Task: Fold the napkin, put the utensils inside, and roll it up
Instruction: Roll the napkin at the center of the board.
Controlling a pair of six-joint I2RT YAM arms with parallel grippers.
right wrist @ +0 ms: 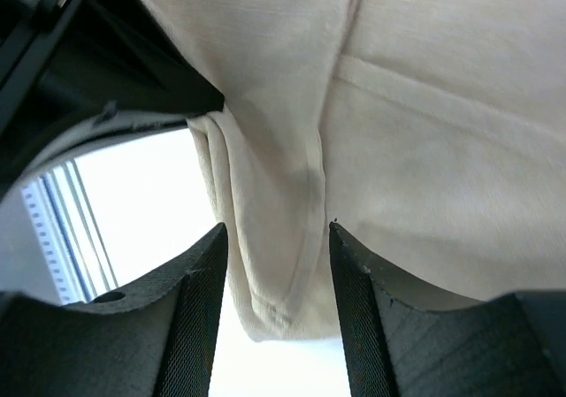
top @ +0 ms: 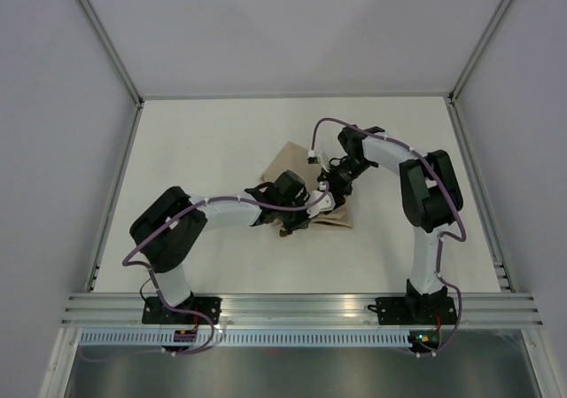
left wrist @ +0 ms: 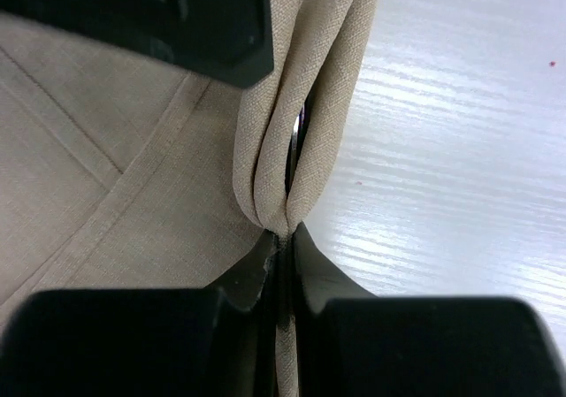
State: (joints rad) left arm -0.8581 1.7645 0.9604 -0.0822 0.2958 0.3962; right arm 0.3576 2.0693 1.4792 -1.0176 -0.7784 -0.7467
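The tan napkin (top: 292, 163) lies mid-table, mostly under both arms. My left gripper (top: 321, 205) is shut on a folded roll edge of the napkin (left wrist: 305, 132), which rises pinched between its fingers (left wrist: 252, 273). A dark sliver shows inside the fold; I cannot tell if it is the fork. My right gripper (top: 335, 185) is open, its fingers (right wrist: 199, 291) on either side of a rolled corner of the napkin (right wrist: 274, 238) without touching it. The fork is hidden.
The white table (top: 204, 141) is bounded by grey walls and a metal rail (top: 292, 305) at the near edge. The two wrists are close together over the napkin. The other gripper's black body (left wrist: 203, 17) fills the top left of the left wrist view.
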